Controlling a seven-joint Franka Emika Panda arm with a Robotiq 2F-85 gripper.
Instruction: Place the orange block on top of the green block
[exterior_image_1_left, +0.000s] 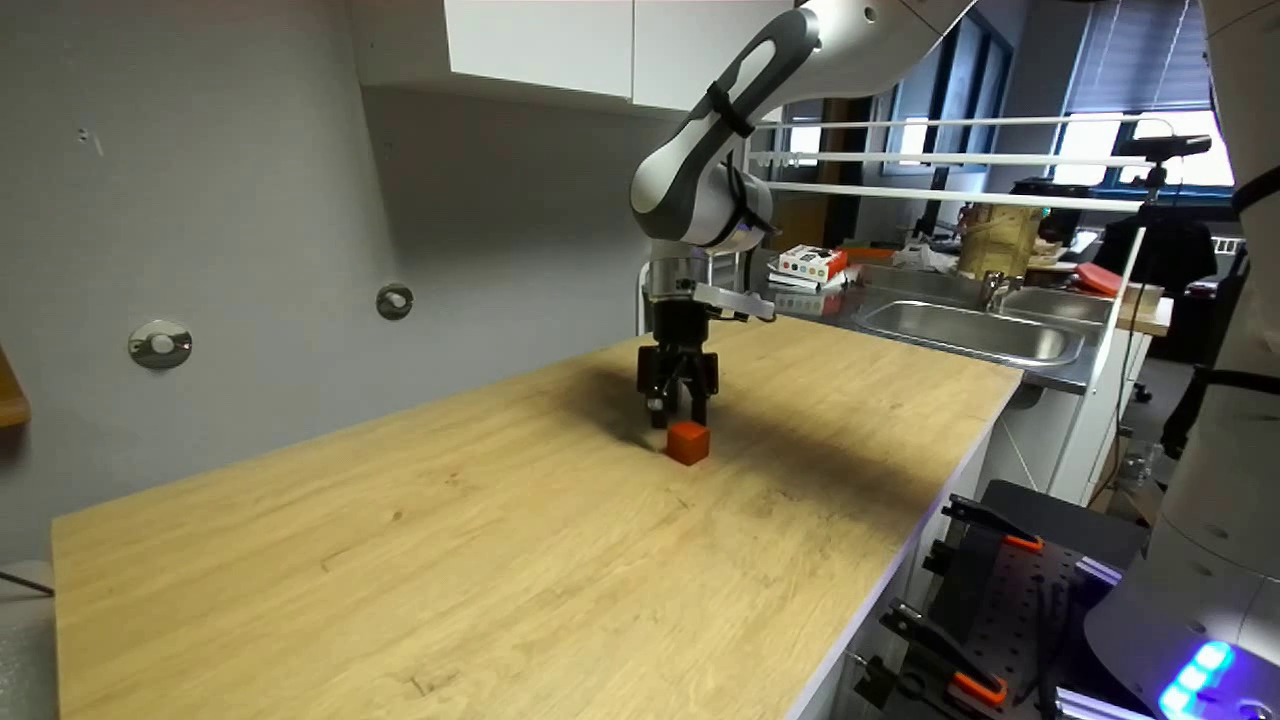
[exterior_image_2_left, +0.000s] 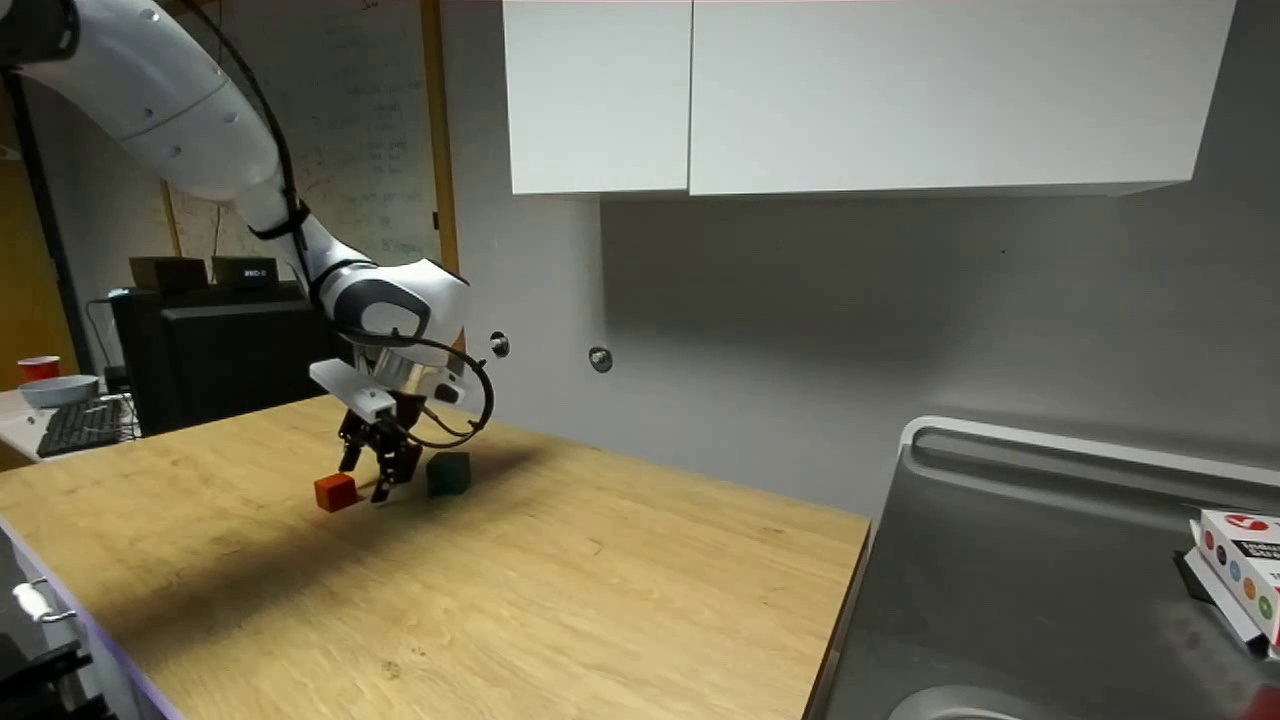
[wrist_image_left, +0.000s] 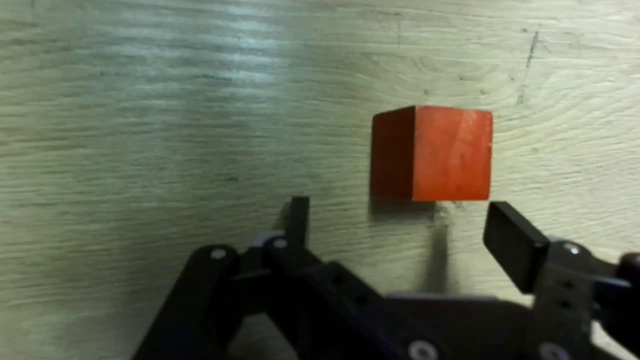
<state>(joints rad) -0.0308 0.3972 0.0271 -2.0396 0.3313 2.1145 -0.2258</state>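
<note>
- Gripper (wrist_image_left: 404, 235) hangs low over the worktop (exterior_image_2_left: 600, 560), jaws spread wide, nothing held between them.
- Orange block (wrist_image_left: 431, 153) sits flat on the worktop, just ahead of the jaws in the wrist view, off-centre toward that view's right-hand jaw; touching or barely apart, cannot tell.
- Green block (exterior_image_2_left: 448, 473) stands on the worktop too; in an exterior view the gripper appears between the two. Stack not yet begun.
- Handling, by judgement: orange block looks stiff and solid, perhaps painted wood, likely light, hardly fragile. Plain smooth sides could slip under an edge pinch; a nudge could skid it.
- Best hold: two opposite upright sides, about mid-height, jaws square to them, underside left clear for stacking. Gripper probably needs to shift over it first.
</note>
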